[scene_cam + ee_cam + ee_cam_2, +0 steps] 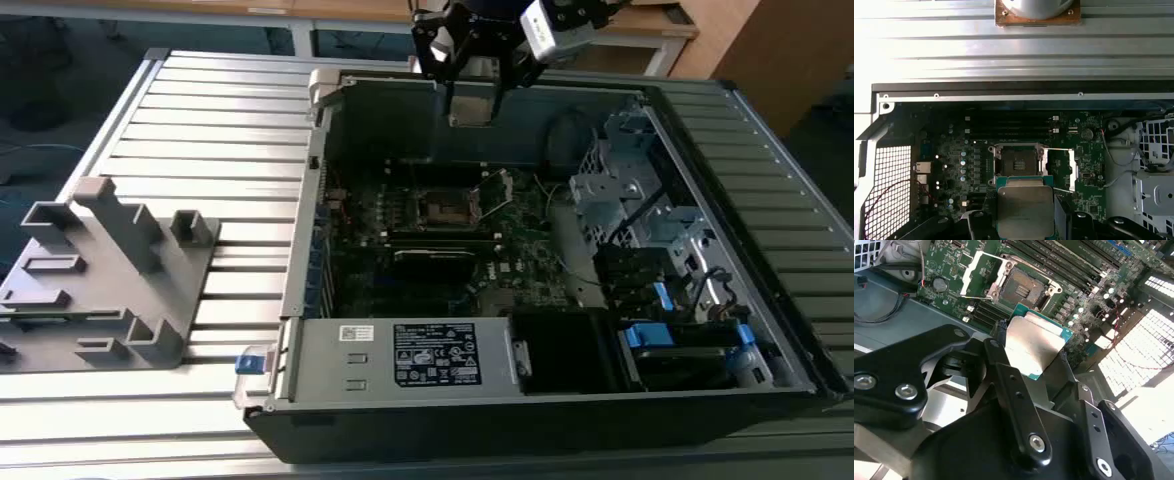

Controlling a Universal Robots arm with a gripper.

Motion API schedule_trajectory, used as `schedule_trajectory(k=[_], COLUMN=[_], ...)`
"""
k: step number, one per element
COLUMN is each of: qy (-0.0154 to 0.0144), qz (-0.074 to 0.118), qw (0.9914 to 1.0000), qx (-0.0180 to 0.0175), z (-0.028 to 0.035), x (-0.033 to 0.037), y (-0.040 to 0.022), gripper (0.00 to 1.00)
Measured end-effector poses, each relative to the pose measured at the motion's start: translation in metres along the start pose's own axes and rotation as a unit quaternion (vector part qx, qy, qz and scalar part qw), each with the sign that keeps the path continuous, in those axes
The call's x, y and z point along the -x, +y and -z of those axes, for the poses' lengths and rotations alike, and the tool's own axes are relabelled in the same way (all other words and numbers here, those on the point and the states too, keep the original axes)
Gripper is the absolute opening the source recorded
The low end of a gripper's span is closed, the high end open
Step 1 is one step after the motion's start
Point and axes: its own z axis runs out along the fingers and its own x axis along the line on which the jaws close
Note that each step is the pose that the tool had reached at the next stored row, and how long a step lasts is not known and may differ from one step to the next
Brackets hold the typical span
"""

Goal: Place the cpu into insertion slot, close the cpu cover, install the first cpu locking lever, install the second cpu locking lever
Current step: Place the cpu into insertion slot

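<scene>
My gripper (pixel 470 100) hangs above the motherboard of the open computer case, shut on the cpu (pixel 470 108). In both wrist views the cpu (pixel 1033 346) (pixel 1025 210) shows its dull silver top and green edge, pinched between the black fingers (pixel 996 347). The insertion slot (pixel 447 206) (pixel 1022 290) (pixel 1016 162) lies bare on the motherboard, below and ahead of the chip and apart from it. The cpu cover (pixel 497 190) (pixel 979 272) (pixel 1060 167), a thin silvery frame, stands swung open at one side of the slot.
A grey plastic fixture (pixel 100 260) sits on the ribbed table at the exterior view's left. Inside the case (pixel 320 200) are a metal drive cage (pixel 641 200), cables, blue clips (pixel 661 335) and a labelled power supply (pixel 427 355) along the near wall.
</scene>
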Motion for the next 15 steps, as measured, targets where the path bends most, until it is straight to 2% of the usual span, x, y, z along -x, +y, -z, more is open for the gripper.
schedule_trajectory(k=[15], qy=[0.0000], qz=[0.000], qw=[1.00000], qx=[0.0000], z=[-0.0017], x=[0.0000], y=[-0.0001], gripper=[0.54])
